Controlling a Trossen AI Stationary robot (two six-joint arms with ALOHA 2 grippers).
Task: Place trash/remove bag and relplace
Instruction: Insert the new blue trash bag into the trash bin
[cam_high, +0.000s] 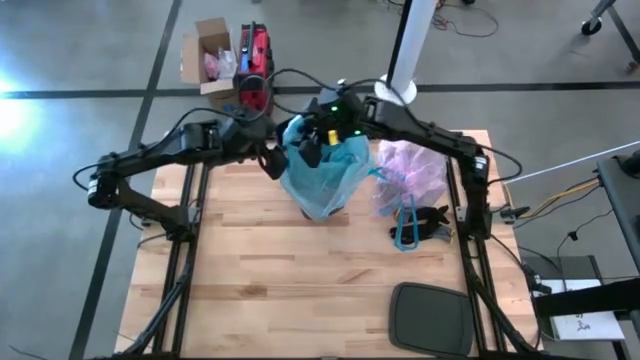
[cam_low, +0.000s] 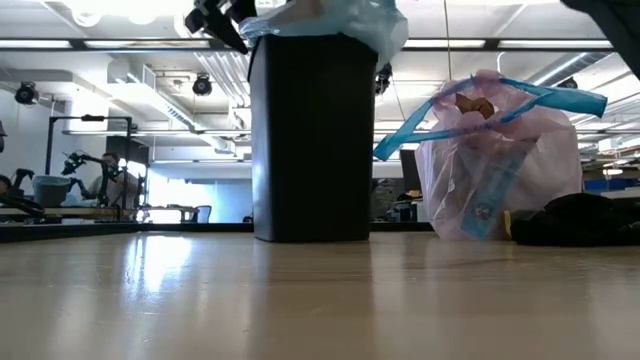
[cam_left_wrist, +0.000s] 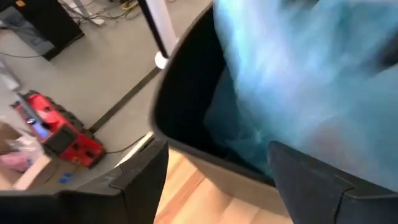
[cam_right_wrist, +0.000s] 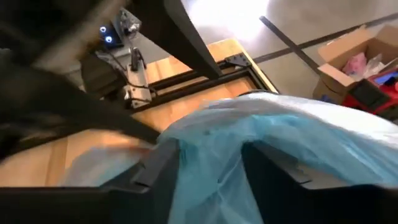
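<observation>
I read this as the replace step: the light-blue bag (cam_high: 325, 170) is going onto the black bin (cam_low: 310, 140).

- The filled lavender-pink bag (cam_high: 410, 175) sits on the table (cam_high: 300, 290) just beside the bin, blue drawstring loops showing and trash visible inside it.
- Left gripper (cam_high: 272, 160) is at the bin's rim, fingers (cam_left_wrist: 140, 180) spread, straddling the rim edge.
- Right gripper (cam_high: 318, 135) is over the bin's mouth, fingers (cam_right_wrist: 155, 165) apart, blue film draped between them; I can't tell if it grips.
- 1 dark lid (cam_high: 430, 320) lies well apart from the bin.
- Next, I judge: pull the film down around the whole rim.
</observation>
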